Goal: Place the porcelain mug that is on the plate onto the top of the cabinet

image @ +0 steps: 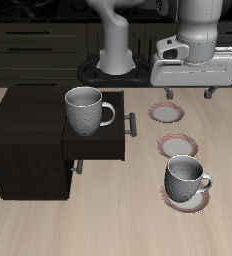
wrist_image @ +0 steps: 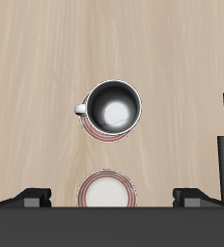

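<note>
Porcelain mug (image: 186, 179) stands upright on the plate (image: 188, 200) near the surface's front edge, judged rigid, smooth-glazed and breakable, best taken across the rim wall clear of its handle; the pincer (image: 189, 92) hangs open and empty above, farther back.

A cabinet (image: 33, 135) stands on the surface (image: 228, 215) with one mug (image: 86, 109) in its top drawer. Beside it, three plates run in a line from far to near: the far plate (image: 166, 112), the middle plate (image: 178, 146), and the near plate (image: 187, 199), closest to the front edge, which carries the porcelain mug (image: 186, 181). The gripper (image: 191, 95) hangs above the far plate, well apart from the porcelain mug.
</note>
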Available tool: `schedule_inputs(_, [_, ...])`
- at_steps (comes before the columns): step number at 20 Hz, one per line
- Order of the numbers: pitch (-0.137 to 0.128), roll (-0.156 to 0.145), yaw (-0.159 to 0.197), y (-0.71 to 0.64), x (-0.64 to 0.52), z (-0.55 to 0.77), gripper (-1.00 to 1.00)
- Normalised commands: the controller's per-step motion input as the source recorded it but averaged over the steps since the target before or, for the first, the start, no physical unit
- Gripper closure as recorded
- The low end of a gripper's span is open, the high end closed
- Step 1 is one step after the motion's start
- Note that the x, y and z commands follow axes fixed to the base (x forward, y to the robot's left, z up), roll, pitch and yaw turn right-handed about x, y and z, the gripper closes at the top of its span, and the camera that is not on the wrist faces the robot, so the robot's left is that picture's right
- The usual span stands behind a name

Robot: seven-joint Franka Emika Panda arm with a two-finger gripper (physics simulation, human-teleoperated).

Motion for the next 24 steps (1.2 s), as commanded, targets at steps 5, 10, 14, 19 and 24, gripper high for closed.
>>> schedule_inputs(5, [-0.02,0.013,0.034,-0.04,0.33,-0.06,-1.0])
schedule_inputs(10, [0.008,-0.005,-0.005,-0.09,0.16,-0.1,-1.0])
schedule_inputs(14, [0.001,0.002,0.014,0.0,0.05,-0.18,-1.0])
schedule_inputs(19, [0.011,0.016,0.047,0.12,-0.03,-0.25,-1.0])
schedule_inputs(24, [0.015,0.0,0.047,0.05,0.11,-0.24,-1.0])
